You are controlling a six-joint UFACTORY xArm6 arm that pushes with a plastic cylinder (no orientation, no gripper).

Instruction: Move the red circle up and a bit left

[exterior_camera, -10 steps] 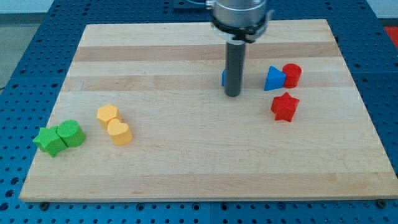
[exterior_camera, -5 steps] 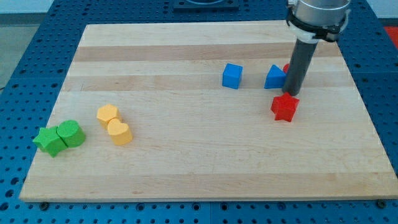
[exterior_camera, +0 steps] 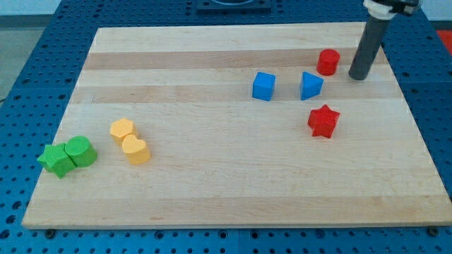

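With no hand on this rig to open or close, my tip (exterior_camera: 359, 76) sits just right of the red circle (exterior_camera: 328, 62), not touching; blue triangle (exterior_camera: 310, 85) below-left of the circle.

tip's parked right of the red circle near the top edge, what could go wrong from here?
1. My tip stands to the view's right of the red circle block, not below it, so a push from here would likely send it left rather than up.
2. The blue triangular block sits just below-left of the circle; swinging round underneath could knock it.
3. The wooden board's top edge is near: an upward push may overshoot.
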